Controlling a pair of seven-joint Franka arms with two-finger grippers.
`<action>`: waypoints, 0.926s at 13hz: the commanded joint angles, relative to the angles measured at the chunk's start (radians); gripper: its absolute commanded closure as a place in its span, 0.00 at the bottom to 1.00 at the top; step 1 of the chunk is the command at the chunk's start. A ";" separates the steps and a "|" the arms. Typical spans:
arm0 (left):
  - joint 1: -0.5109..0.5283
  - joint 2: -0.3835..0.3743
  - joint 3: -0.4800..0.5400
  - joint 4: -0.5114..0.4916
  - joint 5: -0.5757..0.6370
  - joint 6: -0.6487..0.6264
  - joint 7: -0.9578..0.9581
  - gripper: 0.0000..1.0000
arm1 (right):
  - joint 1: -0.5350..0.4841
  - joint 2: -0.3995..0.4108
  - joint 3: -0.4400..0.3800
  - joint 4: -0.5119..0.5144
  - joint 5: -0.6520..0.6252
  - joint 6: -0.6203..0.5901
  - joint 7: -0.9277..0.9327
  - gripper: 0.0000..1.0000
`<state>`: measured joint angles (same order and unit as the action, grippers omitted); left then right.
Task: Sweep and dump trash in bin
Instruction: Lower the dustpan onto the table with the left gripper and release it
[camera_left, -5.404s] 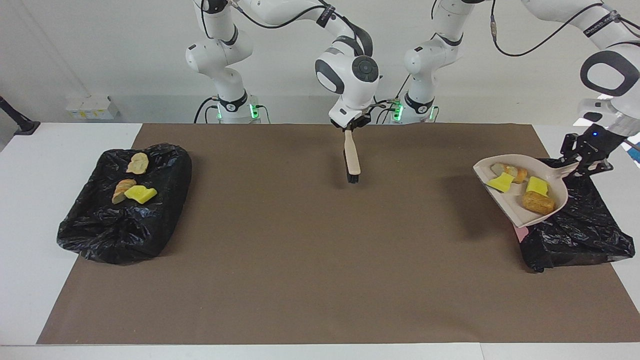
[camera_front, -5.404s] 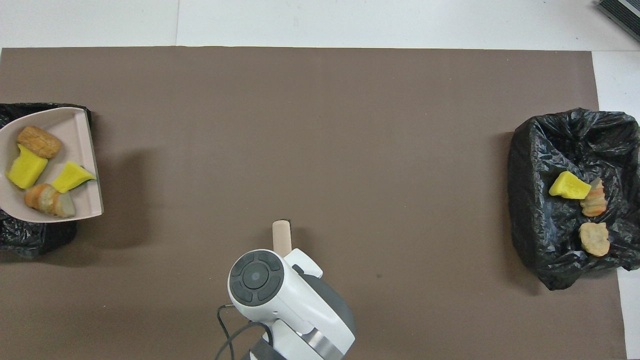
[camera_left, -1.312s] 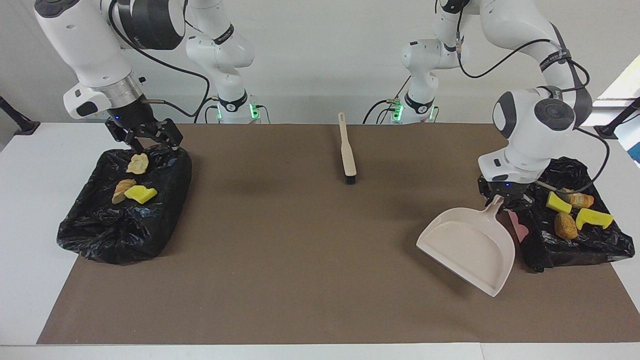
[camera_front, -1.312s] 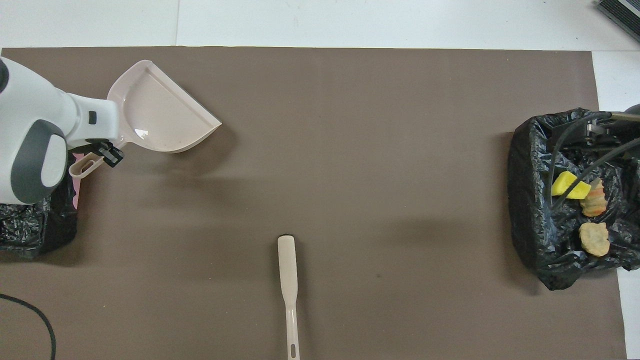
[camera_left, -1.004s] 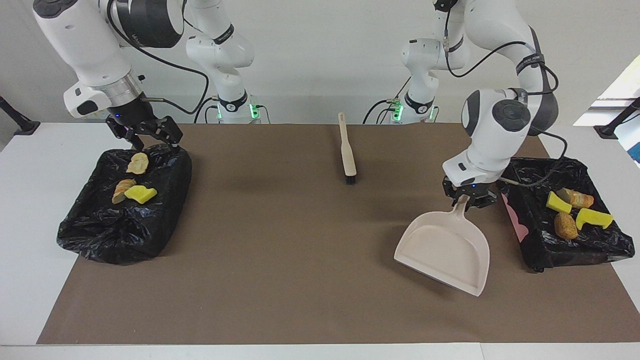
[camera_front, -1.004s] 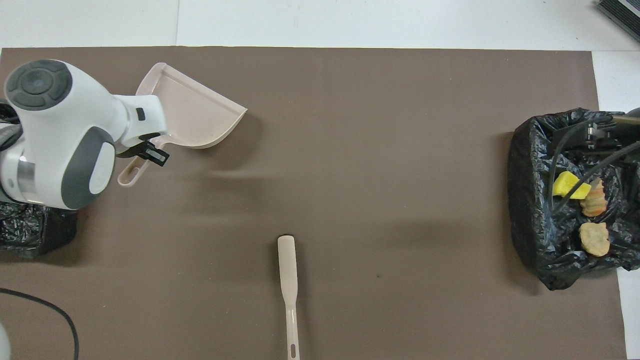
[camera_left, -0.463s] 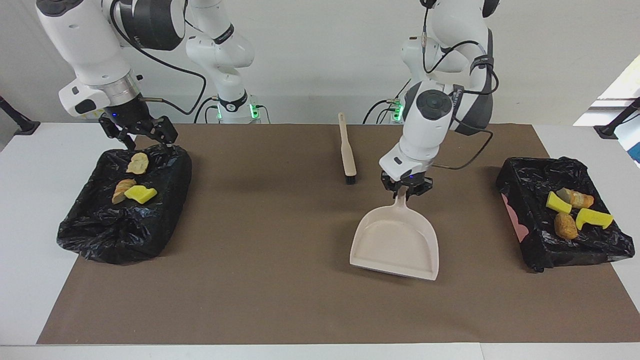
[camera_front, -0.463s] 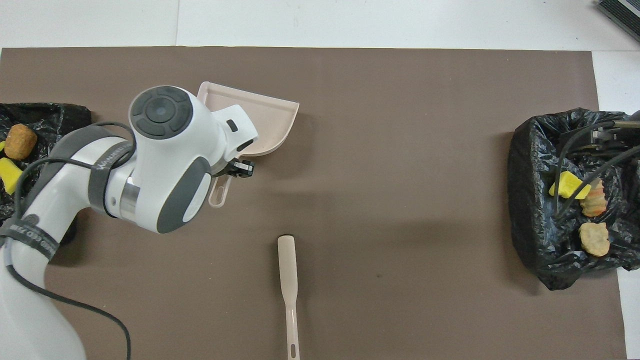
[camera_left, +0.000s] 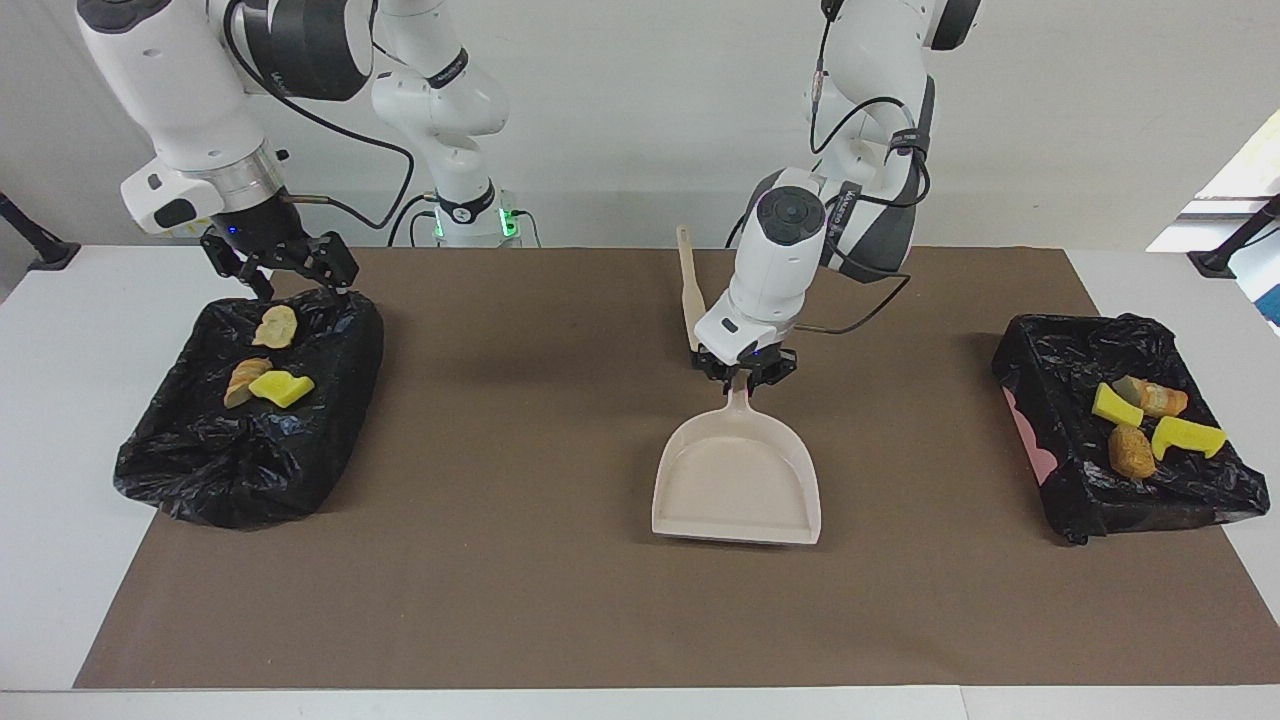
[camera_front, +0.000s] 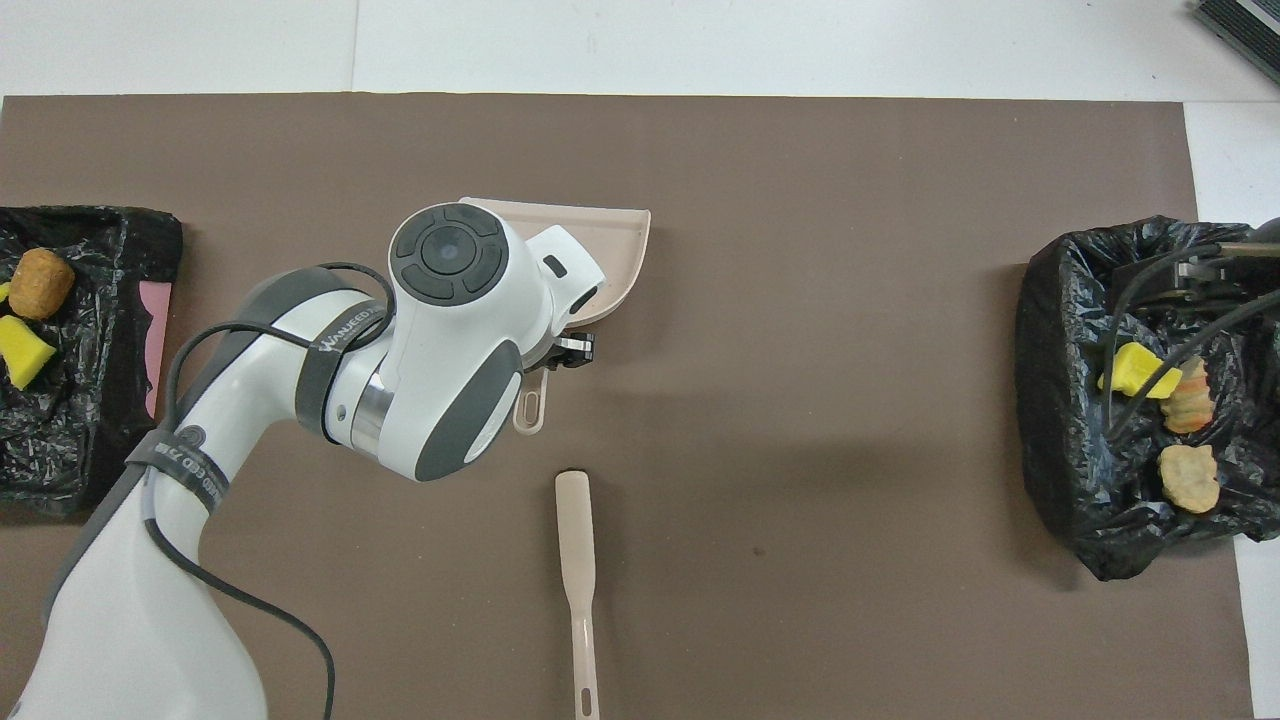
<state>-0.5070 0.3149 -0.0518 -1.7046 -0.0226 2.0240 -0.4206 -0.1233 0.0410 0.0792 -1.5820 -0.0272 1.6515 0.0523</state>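
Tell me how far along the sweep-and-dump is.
Done: all seven scraps lie in the two bag-lined bins; the mat shows none. In hand: the left gripper holds the empty dustpan mid-mat. Left: putting it down near the brush. Right gripper waits open.

Smooth beige plastic dustpan (camera_left: 737, 480); crinkled glossy black plastic bags (camera_left: 250, 420); matt brown paper mat (camera_left: 560, 600).

Light: bright, even, from above; daylight patch at the facing view's right edge, toward the left arm's end.
Shadows: soft, blurred patches on the brown paper mat (camera_left: 560, 600) beneath the arms and the beige plastic dustpan (camera_left: 737, 480).
Glare: faint sheen on the crinkled black plastic bags (camera_left: 230, 460).
Focus: sharp in both views.
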 joint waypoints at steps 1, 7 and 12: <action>-0.025 0.016 0.021 0.016 -0.013 0.030 -0.050 1.00 | -0.006 -0.026 0.008 -0.032 -0.008 0.016 -0.031 0.00; -0.054 0.015 0.021 -0.035 -0.004 0.061 -0.050 1.00 | -0.004 -0.026 0.008 -0.032 -0.008 0.016 -0.031 0.00; -0.056 0.009 0.020 -0.084 -0.004 0.111 -0.050 1.00 | -0.004 -0.026 0.007 -0.030 -0.008 0.013 -0.031 0.00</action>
<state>-0.5435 0.3414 -0.0499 -1.7582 -0.0229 2.1002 -0.4614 -0.1232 0.0398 0.0840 -1.5824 -0.0272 1.6515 0.0521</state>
